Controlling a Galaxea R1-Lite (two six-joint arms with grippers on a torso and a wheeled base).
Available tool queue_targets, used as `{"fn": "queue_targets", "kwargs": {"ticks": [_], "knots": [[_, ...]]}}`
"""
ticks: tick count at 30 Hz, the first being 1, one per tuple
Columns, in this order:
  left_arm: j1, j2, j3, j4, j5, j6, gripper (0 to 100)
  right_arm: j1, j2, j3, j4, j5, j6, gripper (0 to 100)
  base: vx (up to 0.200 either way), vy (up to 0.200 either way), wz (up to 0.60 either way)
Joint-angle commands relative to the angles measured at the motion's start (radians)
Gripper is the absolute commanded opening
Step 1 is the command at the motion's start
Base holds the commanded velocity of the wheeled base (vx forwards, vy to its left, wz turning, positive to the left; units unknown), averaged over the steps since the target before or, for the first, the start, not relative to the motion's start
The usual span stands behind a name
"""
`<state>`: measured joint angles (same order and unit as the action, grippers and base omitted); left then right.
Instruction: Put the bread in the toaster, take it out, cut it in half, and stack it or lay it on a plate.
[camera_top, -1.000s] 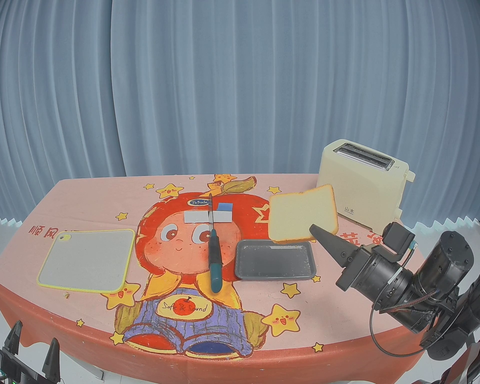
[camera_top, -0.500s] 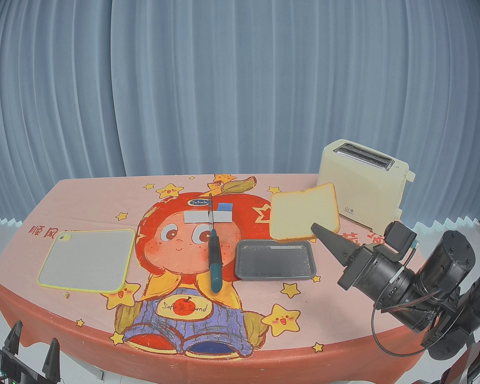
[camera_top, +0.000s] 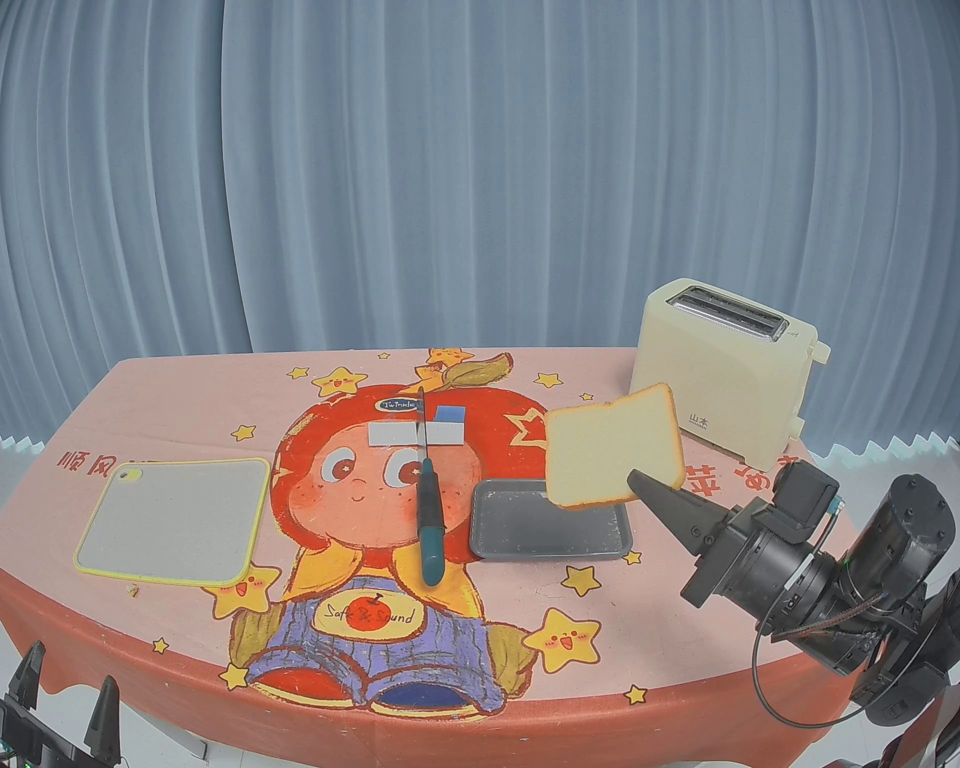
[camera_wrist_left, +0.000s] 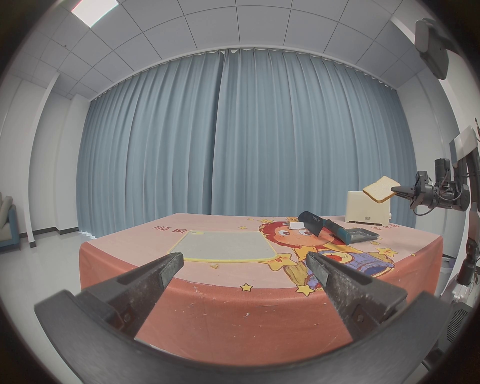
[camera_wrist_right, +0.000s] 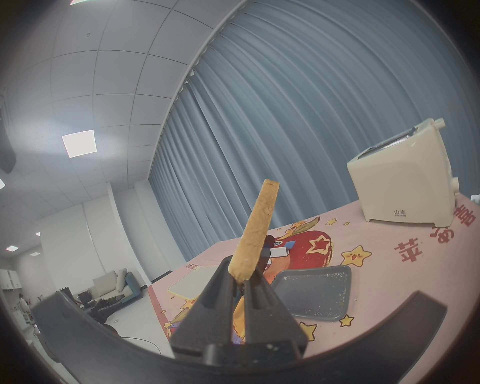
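The right claw (camera_top: 641, 481) pinches the bread slice (camera_top: 612, 445) by one corner, holding it in the air over the right end of the grey tray (camera_top: 550, 553), near the toaster (camera_top: 725, 365). The left claw (camera_wrist_left: 245, 262) (spread wide, gripping nothing) hangs low off the near left edge of the desk (camera_top: 650, 610).

The toaster (camera_top: 725, 375) looked smooth, faintly glossy cream plastic — the tray (camera_top: 540, 528) dull dark grey, the bread slice (camera_top: 612, 445) matt and porous, the tablecloth (camera_top: 180, 400) printed cloth, the cutting board (camera_top: 175, 520) matt.
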<state>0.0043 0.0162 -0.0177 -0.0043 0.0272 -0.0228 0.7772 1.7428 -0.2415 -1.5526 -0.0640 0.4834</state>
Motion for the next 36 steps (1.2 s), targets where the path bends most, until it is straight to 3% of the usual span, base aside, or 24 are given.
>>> {"fn": "queue_targets", "kwargs": {"ticks": [1, 6, 20, 24, 33, 36], "knots": [[0.0, -0.001, 0.018, 0.0, 0.0, 0.0, 100, 0.0, -0.02, -0.001, -0.008, 0.003, -0.011, 0, 0.0, 0.0, 0.0], [0.0, -0.001, 0.018, 0.0, 0.0, 0.0, 100, -0.003, -0.02, -0.001, -0.008, 0.003, -0.034, 0, 0.0, 0.0, 0.0], [0.0, -0.001, 0.018, 0.0, 0.0, 0.0, 100, -0.03, -0.009, 0.005, -0.008, 0.012, -0.24, 0, 0.0, 0.0, 0.0], [0.0, -0.001, 0.018, 0.0, 0.0, 0.0, 100, -0.03, -0.009, 0.002, -0.008, 0.013, -0.266, 0, 0.0, 0.0, 0.0], [0.0, -0.001, 0.018, 0.0, 0.0, 0.0, 100, -0.035, -0.005, 0.002, -0.008, 0.012, -0.374, 0, 0.0, 0.0, 0.0], [0.0, -0.001, 0.018, 0.0, 0.0, 0.0, 100, -0.029, -0.005, 0.008, -0.008, 0.01, -0.378, 0, 0.0, 0.0, 0.0]]}}
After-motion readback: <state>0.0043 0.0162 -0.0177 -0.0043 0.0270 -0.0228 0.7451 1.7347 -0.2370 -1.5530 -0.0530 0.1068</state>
